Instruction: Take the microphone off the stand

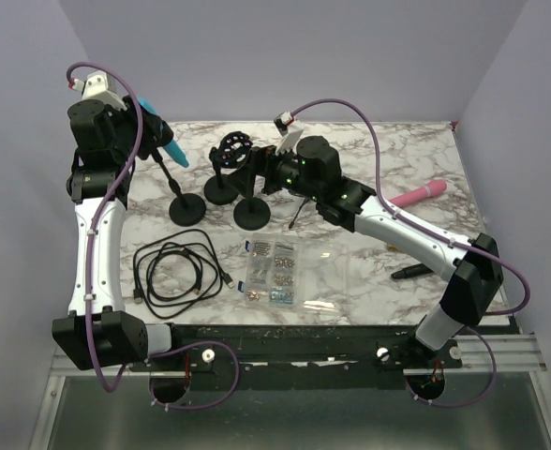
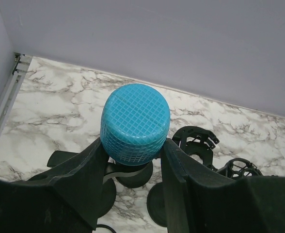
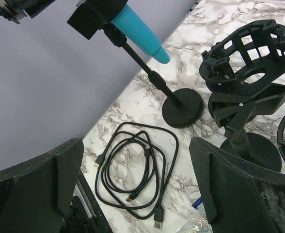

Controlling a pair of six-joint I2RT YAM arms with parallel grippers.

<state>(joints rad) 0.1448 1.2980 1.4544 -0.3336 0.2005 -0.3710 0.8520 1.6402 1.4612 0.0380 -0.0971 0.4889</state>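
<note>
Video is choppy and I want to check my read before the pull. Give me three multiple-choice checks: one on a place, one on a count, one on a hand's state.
1. Where does the pink microphone lie?
A. on the right side of the table
B. in the shock mount
C. on the coiled cable

2. How many round stand bases sit on the table?
A. two
B. three
C. five

3. What is the left hand doing?
A. hanging open
B. shut on the mesh head of the blue microphone
C. shut on a cable

Answers:
1 A: the top view shows it on bare marble at the right.
2 B: three black discs cluster left of centre.
3 B: the left wrist view shows both fingers against the blue mesh.
</note>
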